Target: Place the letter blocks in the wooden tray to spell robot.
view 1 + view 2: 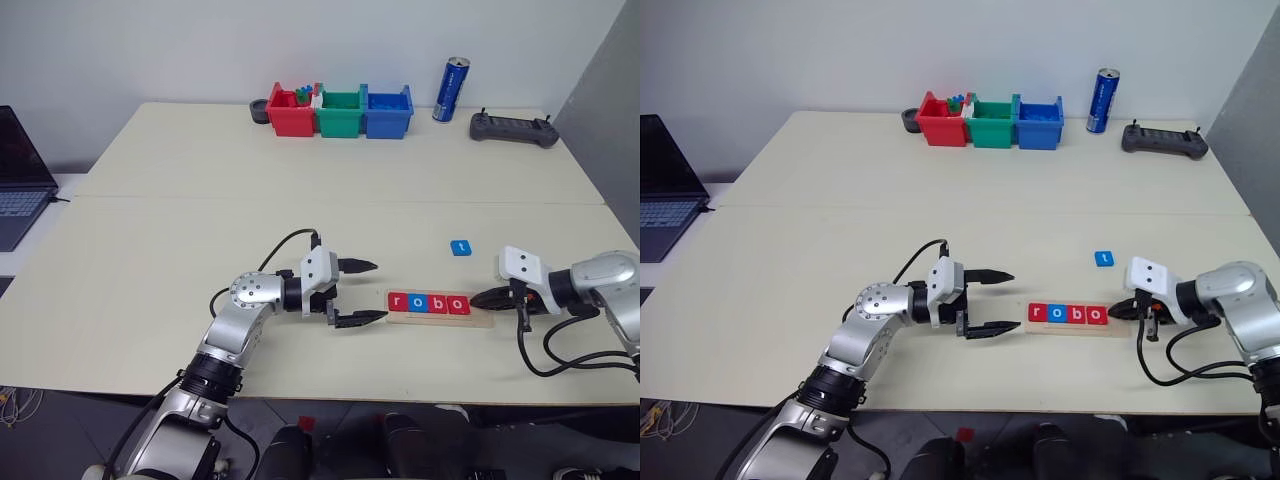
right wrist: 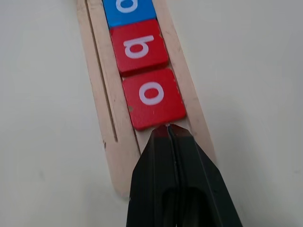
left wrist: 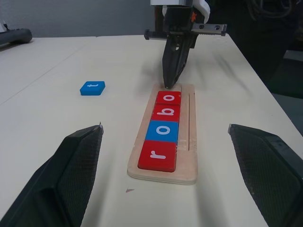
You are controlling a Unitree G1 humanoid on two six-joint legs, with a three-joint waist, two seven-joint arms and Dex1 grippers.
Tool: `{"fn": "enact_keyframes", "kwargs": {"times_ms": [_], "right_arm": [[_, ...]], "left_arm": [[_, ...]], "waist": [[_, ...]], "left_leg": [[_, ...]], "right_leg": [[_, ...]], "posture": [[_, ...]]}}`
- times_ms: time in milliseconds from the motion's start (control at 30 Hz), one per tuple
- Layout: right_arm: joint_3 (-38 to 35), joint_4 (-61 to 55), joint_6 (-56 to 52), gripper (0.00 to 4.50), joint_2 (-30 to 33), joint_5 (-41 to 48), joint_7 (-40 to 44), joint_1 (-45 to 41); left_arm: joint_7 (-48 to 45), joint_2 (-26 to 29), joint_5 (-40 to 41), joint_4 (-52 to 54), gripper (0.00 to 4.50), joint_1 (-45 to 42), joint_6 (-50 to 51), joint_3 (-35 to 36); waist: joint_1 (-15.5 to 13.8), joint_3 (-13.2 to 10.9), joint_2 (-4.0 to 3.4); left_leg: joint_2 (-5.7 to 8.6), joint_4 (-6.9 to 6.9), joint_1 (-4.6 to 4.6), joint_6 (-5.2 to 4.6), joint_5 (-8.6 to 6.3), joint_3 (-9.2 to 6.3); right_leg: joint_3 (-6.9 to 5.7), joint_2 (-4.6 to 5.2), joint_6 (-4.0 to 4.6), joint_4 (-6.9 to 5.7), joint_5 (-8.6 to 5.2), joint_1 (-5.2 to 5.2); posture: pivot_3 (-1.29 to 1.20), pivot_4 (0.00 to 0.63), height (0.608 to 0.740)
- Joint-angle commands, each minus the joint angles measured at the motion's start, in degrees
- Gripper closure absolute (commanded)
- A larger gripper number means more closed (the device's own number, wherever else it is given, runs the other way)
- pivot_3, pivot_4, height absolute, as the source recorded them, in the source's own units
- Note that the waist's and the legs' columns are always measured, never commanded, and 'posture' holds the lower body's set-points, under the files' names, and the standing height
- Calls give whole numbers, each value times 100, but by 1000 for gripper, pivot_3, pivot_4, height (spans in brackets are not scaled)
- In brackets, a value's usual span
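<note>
The wooden tray (image 1: 486, 320) lies near the table's front edge. Four letter blocks sit in it in a row: red r (image 1: 398, 302), blue o (image 1: 418, 303), red b (image 1: 438, 303), red o (image 1: 458, 304). The tray's right end slot is bare. A blue t block (image 1: 460, 247) lies flat on the table behind the tray, apart from it. My right gripper (image 1: 476, 299) is shut with nothing in it, its tip (image 2: 166, 127) resting at the right edge of the last red o. My left gripper (image 1: 377, 291) stands open just left of the tray, pointing along it, holding nothing.
Red (image 1: 293, 115), green (image 1: 341, 112) and blue (image 1: 388, 110) plastic bins stand at the table's far edge, with a blue can (image 1: 452, 90) and a black controller (image 1: 514, 129) to their right. A laptop (image 1: 15, 180) sits at the far left.
</note>
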State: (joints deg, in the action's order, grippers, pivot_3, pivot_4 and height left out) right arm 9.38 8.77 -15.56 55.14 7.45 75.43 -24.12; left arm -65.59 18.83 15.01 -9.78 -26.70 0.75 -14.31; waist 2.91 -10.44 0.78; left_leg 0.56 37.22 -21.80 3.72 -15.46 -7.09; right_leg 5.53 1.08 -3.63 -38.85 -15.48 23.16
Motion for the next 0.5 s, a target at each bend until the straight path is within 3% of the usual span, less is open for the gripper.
{"fn": "enact_keyframes", "kwargs": {"times_ms": [33, 500], "right_arm": [[-20, -83, 28, 4473, -23, -43, 19, -174], [-158, -161, -137, 4473, 240, 54, 324, -392]], "left_arm": [[35, -13, 40, 99, 0, -86, -34, 81], [36, 19, 38, 92, 0, -74, -64, 93]], "waist": [[-2, 0, 0], [2, 0, 0]], "left_leg": [[0, 0, 0, 0, 0, 0], [0, 0, 0, 0, 0, 0]], "right_leg": [[0, 0, 0, 0, 0, 0], [0, 0, 0, 0, 0, 0]], "posture": [[0, 150, 740], [0, 150, 740]]}}
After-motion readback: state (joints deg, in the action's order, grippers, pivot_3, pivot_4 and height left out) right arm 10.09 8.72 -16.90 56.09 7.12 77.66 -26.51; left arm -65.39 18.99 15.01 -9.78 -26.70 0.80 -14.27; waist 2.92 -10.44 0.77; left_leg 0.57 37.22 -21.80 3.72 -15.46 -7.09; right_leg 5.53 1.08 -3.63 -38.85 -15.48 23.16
